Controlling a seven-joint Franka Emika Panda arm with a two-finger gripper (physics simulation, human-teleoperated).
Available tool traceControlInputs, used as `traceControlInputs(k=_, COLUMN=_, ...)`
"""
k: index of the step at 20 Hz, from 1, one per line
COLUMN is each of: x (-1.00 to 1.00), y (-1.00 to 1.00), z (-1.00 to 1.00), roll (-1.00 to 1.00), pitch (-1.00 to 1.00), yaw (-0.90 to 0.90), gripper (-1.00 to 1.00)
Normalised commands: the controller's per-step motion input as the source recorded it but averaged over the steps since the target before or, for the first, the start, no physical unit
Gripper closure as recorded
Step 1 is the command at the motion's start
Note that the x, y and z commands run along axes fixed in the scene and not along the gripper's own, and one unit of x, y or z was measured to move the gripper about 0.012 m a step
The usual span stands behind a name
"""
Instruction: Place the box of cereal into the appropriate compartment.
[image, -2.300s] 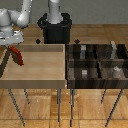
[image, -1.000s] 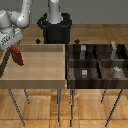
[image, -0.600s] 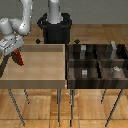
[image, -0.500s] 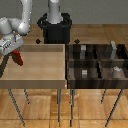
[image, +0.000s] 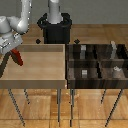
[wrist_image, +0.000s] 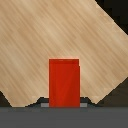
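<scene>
Gripper (image: 15, 52) is clamped on the red cereal box (image: 17, 57), hanging over the light wooden bin's (image: 35, 80) edge at the exterior view's left.

Simulated robot test cell, wood-plank floor (image: 100, 30), pale open bin (image: 35, 65) and dark compartmented bin (image: 97, 62) on thin-legged stands

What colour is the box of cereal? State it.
Red, with darker edges; the box of cereal shows best in the wrist view.
</scene>
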Motion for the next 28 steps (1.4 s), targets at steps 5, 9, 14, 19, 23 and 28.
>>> traceControlInputs(k=5, x=0.0, y=0.0, z=0.2, roll=0.0, pitch=0.0, yaw=0.0, gripper=1.0)
traceControlInputs(k=9, x=0.0, y=0.0, z=1.0, roll=0.0, pitch=0.0, yaw=0.0, gripper=1.0)
traceControlInputs(k=14, x=0.0, y=0.0, z=1.0, roll=0.0, pitch=0.0, yaw=0.0, gripper=1.0)
traceControlInputs(k=19, x=0.0, y=0.8, z=0.0, roll=0.0, pitch=0.0, yaw=0.0, gripper=1.0)
traceControlInputs(k=23, x=-0.25, y=1.0, z=0.0, roll=0.0, pitch=0.0, yaw=0.0, gripper=1.0)
traceControlInputs(k=28, x=-0.8, y=0.0, z=0.0, roll=0.0, pitch=0.0, yaw=0.0, gripper=1.0)
